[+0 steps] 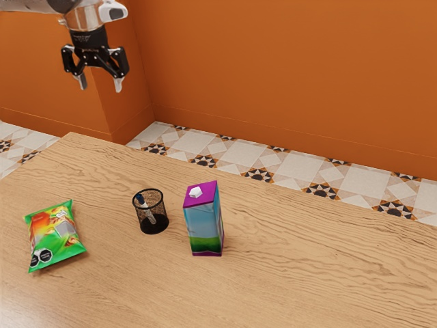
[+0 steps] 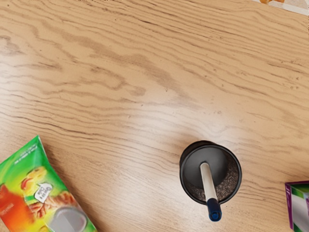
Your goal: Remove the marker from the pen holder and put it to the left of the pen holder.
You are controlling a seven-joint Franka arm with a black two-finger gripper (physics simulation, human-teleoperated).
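Jaws spread, empty. Marker (image 2: 209, 186) leans inside mesh pen holder (image 2: 232, 181), well below jaws; removal, placement both remain.

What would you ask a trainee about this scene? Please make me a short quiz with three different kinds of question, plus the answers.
1. True or false: the tool is open, with nothing between its fingers.

2. Which stands between the snack bag and the carton?
A) a coffee mug
B) the mesh pen holder
C) a glass bowl

3. Fill in the colour: the marker leans inside the holder, with its ____ end poking past the rim.

Key:
1. True
2. B
3. dark blue
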